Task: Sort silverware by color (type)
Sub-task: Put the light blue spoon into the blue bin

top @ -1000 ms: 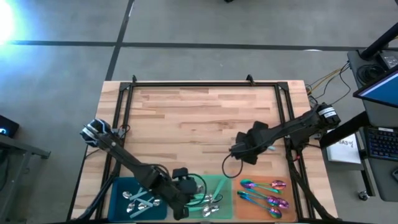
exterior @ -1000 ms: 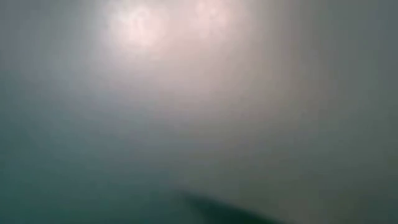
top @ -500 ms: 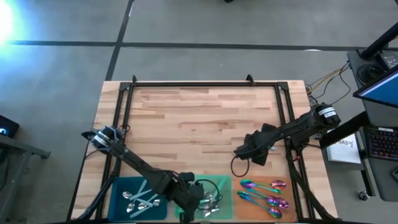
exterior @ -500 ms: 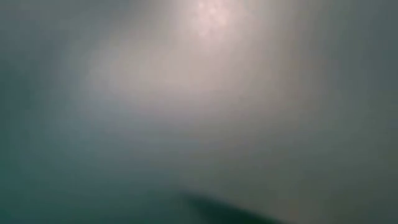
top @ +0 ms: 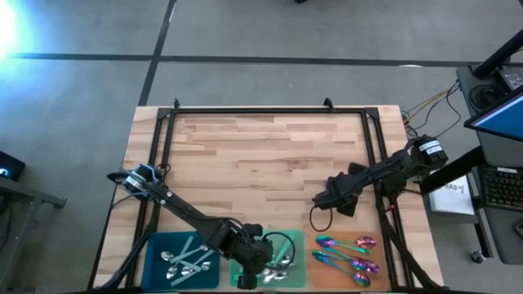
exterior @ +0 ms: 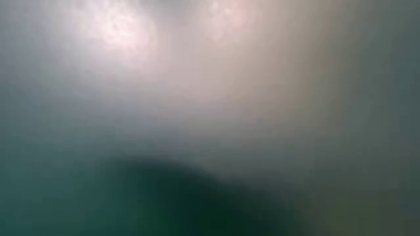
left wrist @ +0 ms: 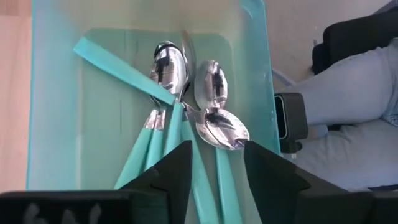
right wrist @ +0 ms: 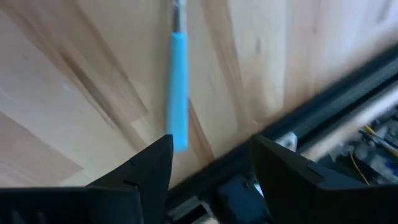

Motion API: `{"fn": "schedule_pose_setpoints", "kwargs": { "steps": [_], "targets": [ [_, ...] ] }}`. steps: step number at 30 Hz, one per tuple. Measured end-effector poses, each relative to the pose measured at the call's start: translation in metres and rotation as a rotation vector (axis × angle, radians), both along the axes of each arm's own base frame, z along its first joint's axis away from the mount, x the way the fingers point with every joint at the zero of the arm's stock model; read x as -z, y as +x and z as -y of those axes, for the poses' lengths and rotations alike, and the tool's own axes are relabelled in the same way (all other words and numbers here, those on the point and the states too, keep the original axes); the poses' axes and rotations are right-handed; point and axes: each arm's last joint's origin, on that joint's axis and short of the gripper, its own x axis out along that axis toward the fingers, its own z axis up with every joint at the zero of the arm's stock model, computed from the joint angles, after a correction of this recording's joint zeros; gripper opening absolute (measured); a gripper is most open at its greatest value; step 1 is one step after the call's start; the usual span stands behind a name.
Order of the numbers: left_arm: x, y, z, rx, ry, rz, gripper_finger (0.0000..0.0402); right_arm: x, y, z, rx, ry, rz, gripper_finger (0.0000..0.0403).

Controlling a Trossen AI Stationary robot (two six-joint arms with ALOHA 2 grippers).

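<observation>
At the near left of the table [top: 270, 147] a blue tray [top: 155, 265] holds a heap of pale-blue-handled spoons [top: 184, 257]. Just right of it sits the green tray [top: 294, 241], and the left gripper [top: 249, 273] hangs low over it. Its fingers [left wrist: 171, 177] are spread apart with nothing between them, and right ahead of them the teal-handled spoons [left wrist: 186, 102] lie piled on the tray floor, bowls overlapping. Farther right, the orange tray [top: 315, 265] carries the iridescent purple spoons [top: 347, 253], laid roughly side by side. The right gripper [top: 323, 198] hovers over bare wood, farther back than the orange tray. Its fingers [right wrist: 146, 168] are wide apart and empty, and one blue-handled spoon [right wrist: 178, 87] lies on the table just ahead of them.
</observation>
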Motion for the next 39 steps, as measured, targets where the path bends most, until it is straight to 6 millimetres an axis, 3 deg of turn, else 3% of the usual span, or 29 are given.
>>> {"fn": "schedule_pose_setpoints", "kwargs": {
  "steps": [15,31,34,39],
  "targets": [
    [0.002,0.002,-0.008,-0.016,0.024,-0.023,0.0125,0.003,0.0,0.007,-0.036,0.079,0.184,0.0205],
    [0.002,0.003,-0.012,-0.019,0.057,-0.015,0.0125,0.031,-0.008,0.035,0.0,0.148,0.246,0.02],
    [0.003,0.003,-0.012,-0.021,0.06,-0.015,0.0125,0.032,-0.008,0.037,-0.002,0.18,0.255,0.0172],
    [0.003,0.003,-0.013,-0.038,0.086,-0.005,0.0125,0.033,-0.006,0.036,-0.015,0.217,0.269,0.007]
  ]
}}
